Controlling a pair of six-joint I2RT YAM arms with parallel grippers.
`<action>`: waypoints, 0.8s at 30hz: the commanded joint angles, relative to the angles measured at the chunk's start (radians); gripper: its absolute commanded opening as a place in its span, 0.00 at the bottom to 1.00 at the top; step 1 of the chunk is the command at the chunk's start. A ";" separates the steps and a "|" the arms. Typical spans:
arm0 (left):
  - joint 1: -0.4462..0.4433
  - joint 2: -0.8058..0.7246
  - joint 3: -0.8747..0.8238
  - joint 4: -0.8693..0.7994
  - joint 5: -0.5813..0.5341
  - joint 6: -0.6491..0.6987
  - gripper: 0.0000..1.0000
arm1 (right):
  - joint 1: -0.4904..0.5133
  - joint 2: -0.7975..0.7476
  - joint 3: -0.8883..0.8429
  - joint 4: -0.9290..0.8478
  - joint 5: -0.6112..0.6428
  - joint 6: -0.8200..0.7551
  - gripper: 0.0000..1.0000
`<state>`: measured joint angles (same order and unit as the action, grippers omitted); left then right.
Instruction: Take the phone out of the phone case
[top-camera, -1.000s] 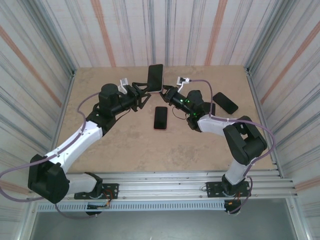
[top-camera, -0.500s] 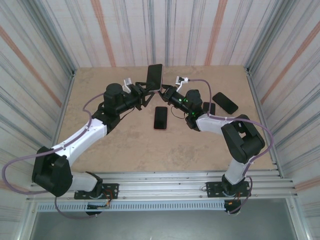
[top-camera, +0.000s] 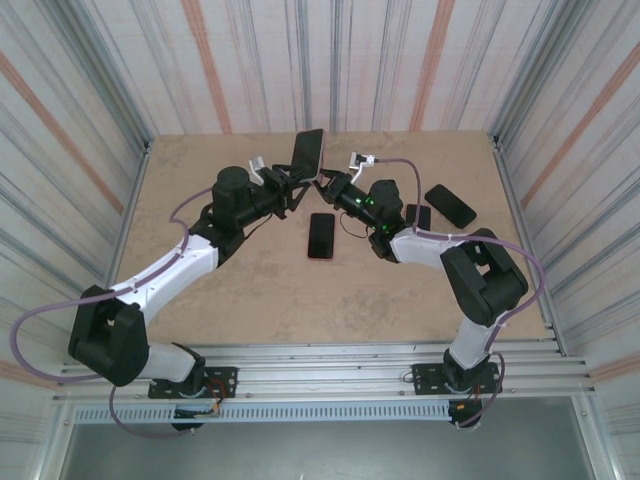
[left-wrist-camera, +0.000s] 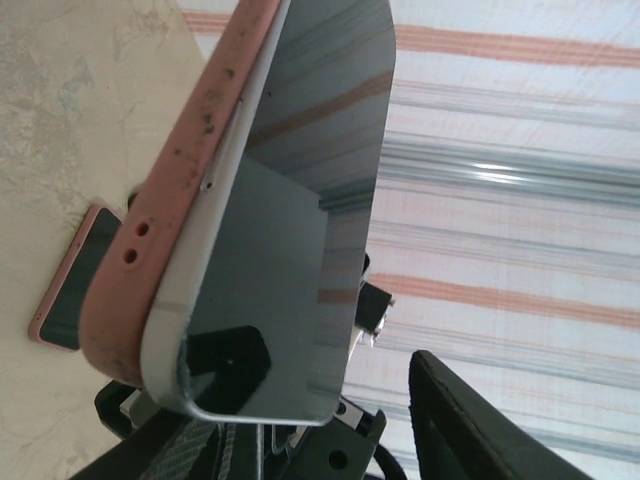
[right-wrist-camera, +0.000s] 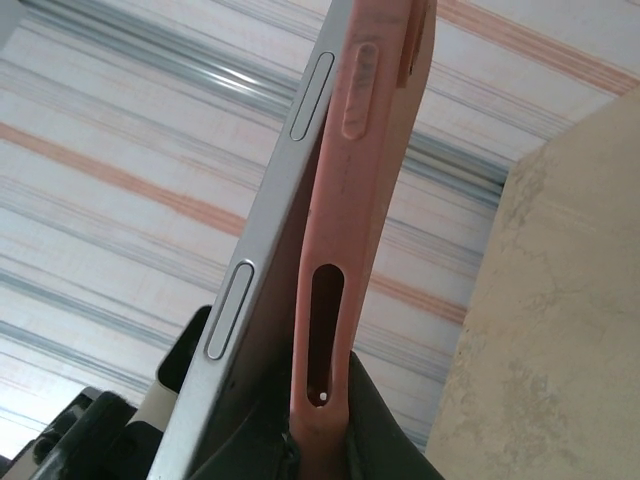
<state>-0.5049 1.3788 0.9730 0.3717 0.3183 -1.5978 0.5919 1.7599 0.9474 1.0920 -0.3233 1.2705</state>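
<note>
Silver-edged dark-glass phone (top-camera: 309, 153) is up in the air, tilted, just behind the second pink-rimmed phone (top-camera: 321, 235) that lies flat mid tan bench (top-camera: 250, 290). It sits in the salmon-pink rubber phone case (left-wrist-camera: 185, 190), not out yet. One long side is proud of the case lip. Right wrist cam shows the bare silver frame (right-wrist-camera: 268, 250) with two side buttons next to the case edge (right-wrist-camera: 350, 250).

Right end effector (top-camera: 327, 179), behind-right of the flat phone, is closed and clamped on the phone case. Left end effector (top-camera: 293, 184), behind-left of the flat phone, has its jaws apart around the raised phone's lower end. One dark finger (left-wrist-camera: 480, 430) stands clear of the glass.

Plain black phone (top-camera: 450, 205) lies on the bench, well right of the flat phone. Flat phone also shows in the left wrist cam (left-wrist-camera: 75, 285), below the case.
</note>
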 joint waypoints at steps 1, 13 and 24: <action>0.000 -0.004 0.005 -0.009 -0.092 -0.014 0.44 | 0.023 -0.010 0.004 0.153 0.009 -0.046 0.06; 0.002 -0.017 0.020 -0.017 -0.167 -0.047 0.26 | 0.038 0.002 0.004 0.167 -0.004 -0.071 0.06; -0.002 -0.057 0.057 -0.051 -0.161 -0.023 0.00 | 0.055 -0.006 -0.009 0.000 0.120 -0.127 0.08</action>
<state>-0.5060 1.3594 0.9836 0.3401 0.1703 -1.6466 0.6361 1.7664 0.9424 1.1103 -0.2619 1.2144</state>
